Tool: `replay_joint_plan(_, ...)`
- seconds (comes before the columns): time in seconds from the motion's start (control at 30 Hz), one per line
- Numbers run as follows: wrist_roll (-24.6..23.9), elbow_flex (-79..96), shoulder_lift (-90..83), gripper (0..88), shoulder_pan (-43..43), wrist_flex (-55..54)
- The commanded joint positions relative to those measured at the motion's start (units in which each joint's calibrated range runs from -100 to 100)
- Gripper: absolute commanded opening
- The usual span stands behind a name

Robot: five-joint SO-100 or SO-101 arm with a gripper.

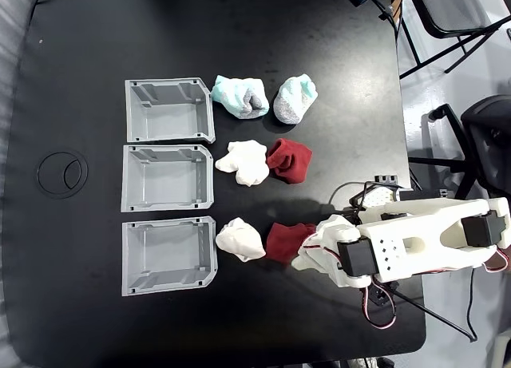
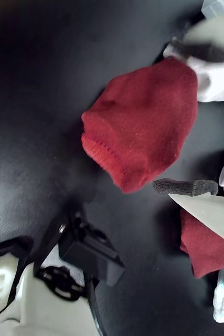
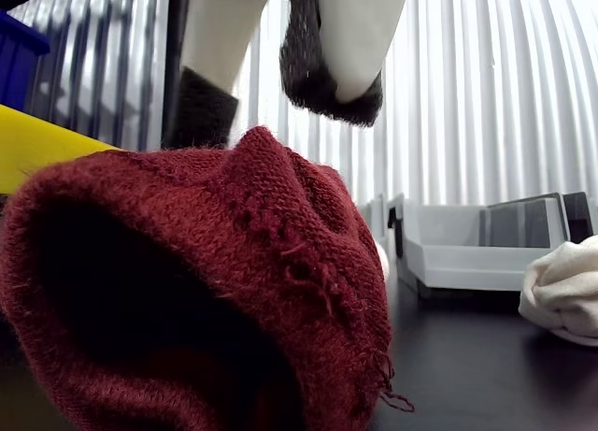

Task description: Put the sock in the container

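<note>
The dark red sock (image 1: 281,240) lies on the black table at the lower right of the fixed view, with a white sock (image 1: 239,240) just to its left. My gripper (image 1: 307,244) is open and hangs over the sock's right end. In the wrist view the sock (image 2: 143,126) lies between the two foam-padded fingers (image 2: 188,186). In the other view the fingertips (image 3: 327,76) hover just above the sock (image 3: 215,291). The grey container (image 1: 126,260) in line with it stands empty to the left, past the white sock.
Two more grey trays (image 1: 125,179) (image 1: 129,111) stand above it in a column. A smaller dark red sock (image 1: 289,160) and a white sock (image 1: 243,162) lie in the middle row, two teal-and-grey socks (image 1: 239,96) (image 1: 295,98) in the top row. The table's right edge is behind the arm.
</note>
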Motion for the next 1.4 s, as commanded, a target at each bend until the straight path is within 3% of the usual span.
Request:
replay_joint_plan(0.0,1.6,-2.7,-0.9,48.8,0.3,2.5)
replay_joint_plan(0.13,3.2,-2.8,-1.1,53.0,1.2,4.9)
replay_joint_plan(0.43,5.1,-5.8,-1.0,52.9,9.1,3.1)
replay_joint_plan(1.37,5.0,3.1,11.0,52.6,7.1,-10.9)
